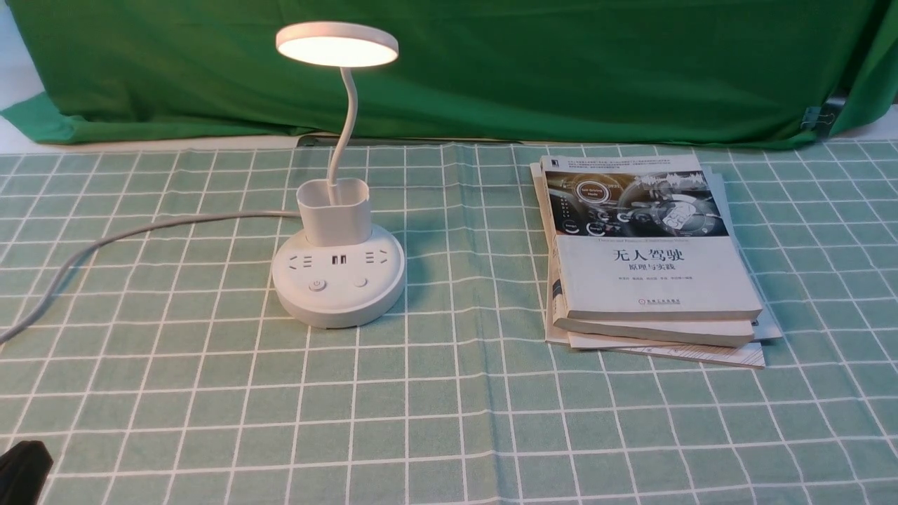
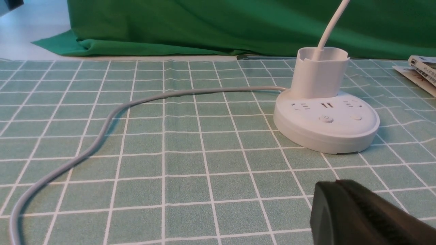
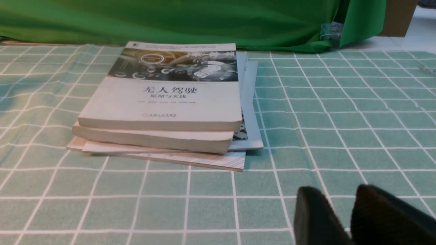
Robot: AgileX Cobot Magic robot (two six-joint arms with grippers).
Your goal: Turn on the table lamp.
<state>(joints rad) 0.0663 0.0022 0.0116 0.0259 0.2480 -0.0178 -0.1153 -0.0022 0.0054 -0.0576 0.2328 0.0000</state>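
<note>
Lamp [image 1: 338, 266]: lit, glowing, on table [image 1: 449, 421] left of books [image 1: 649, 259].
Left pincer [image 2: 361, 211]: pressed together, clear of lamp.
Right pincer [image 3: 351, 217]: slightly spread, empty.
Progress: looks done.

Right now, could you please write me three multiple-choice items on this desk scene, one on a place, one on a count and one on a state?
1. Where does the stack of books lie relative to the table lamp in the front view?
A. On the robot's right of it
B. On the robot's left of it
C. On top of its base

2. How many round buttons sit on the lamp's base?
A. One
B. Two
C. Four

3. What state is the lamp head in?
A. Dark
B. Lit
C. Lying on the cloth

Answers: 1 A, the books lie right of the lamp with checked cloth between them. 2 B, two buttons show side by side below the sockets. 3 B, the disc's underside glows warm white.
</note>
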